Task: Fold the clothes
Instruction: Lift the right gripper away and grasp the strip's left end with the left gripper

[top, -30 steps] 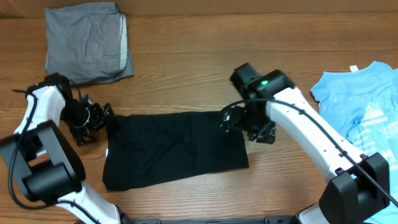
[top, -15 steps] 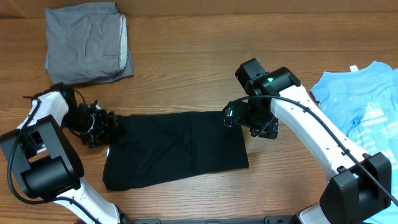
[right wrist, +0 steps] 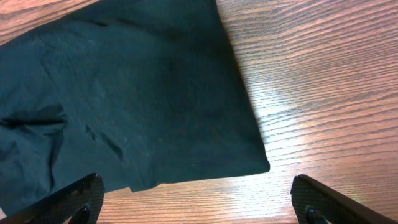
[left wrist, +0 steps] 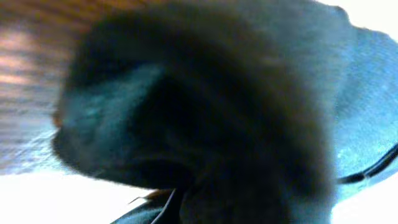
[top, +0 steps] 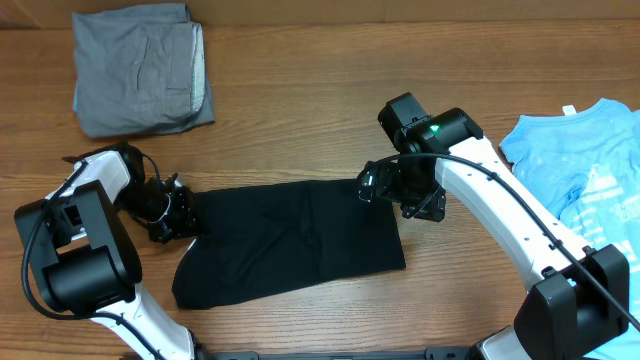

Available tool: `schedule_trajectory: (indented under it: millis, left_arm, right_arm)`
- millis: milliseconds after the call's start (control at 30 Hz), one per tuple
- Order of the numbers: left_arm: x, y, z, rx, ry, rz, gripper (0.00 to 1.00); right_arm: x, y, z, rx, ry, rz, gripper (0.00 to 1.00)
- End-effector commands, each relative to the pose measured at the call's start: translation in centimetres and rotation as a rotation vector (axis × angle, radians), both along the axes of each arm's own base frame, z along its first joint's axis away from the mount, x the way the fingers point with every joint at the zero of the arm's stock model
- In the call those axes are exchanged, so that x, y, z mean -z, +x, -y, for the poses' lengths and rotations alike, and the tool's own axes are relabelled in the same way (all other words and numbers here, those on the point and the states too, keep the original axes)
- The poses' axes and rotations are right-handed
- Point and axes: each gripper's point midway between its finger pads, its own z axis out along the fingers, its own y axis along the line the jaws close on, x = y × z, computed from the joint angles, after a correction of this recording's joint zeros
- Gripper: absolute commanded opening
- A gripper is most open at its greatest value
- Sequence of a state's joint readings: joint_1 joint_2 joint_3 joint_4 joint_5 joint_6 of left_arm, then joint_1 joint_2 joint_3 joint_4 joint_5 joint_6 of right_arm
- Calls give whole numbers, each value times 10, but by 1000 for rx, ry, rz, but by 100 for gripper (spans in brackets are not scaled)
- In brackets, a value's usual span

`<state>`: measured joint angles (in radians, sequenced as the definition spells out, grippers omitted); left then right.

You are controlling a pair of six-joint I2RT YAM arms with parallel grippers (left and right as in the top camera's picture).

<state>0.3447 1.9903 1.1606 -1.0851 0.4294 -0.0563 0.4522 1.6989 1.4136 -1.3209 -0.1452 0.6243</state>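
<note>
Pinching the left edge of the black tee for the next fold

Step, as I read it: mid-fold on the black T-shirt. It lies as a flat, roughly rectangular panel in the middle of the table, tilted a little, with its long side running left to right.

My left pincer is clenched at the shirt's left edge. The left wrist view is mostly blurred black cloth bunched right up against the lens, so I take it as grasping that edge. I can't tell how many layers are in the bite.

My right pincer is released, jaws wide, hovering over the shirt's upper right corner. In the right wrist view that end of the shirt lies flat below it and nothing sits between the fingers.

Grey garment is already folded at the far left corner, well apart. Light-blue T-shirt is spread out at the right edge, not yet folded.

Next move, my call:
- right comes down and closes on the right edge or corner, so both ends are held
- lift together, low, and carry one end over the other
- watch for a single-layer grab on the left, which would peel the fold open
</note>
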Motion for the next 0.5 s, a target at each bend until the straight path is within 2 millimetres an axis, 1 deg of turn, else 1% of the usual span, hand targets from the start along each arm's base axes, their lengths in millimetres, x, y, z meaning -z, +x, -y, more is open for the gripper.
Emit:
schedule_trajectory:
  millis: [0, 67, 133, 167, 200, 233, 267, 333, 367, 467]
  left_arm:
    - [5, -2, -24, -43, 164, -83, 4]
    - [-7, 5, -34, -65, 218, -75, 4]
    - [-23, 14, -38, -85, 242, -40, 4]
    - [-33, 19, -40, -98, 252, -16, 4]
    - [-49, 26, -41, -115, 269, 20, 4]
    - [-58, 29, -40, -122, 280, 43, 4]
    - [-72, 33, -40, -126, 296, 77, 4]
    - [-94, 37, -37, -126, 327, 134, 4]
    - [-109, 39, -31, -116, 337, 179, 4]
    - [-141, 43, -16, -93, 352, 283, 4]
  right_arm:
    - [-5, 4, -1, -5, 3, 27, 100]
    - [-5, 5, -2, -7, 5, 33, 100]
    - [-5, 7, -3, -8, 9, 42, 100]
    - [-4, 9, -5, -10, 13, 49, 100]
    - [-2, 13, -7, -10, 19, 61, 100]
    - [0, 16, -8, -10, 24, 72, 100]
    - [3, 19, -10, -10, 29, 82, 100]
    - [9, 24, -13, -10, 39, 101, 100]
    - [12, 27, -14, -10, 42, 108, 100]
    - [26, 32, -16, -10, 49, 122, 100]
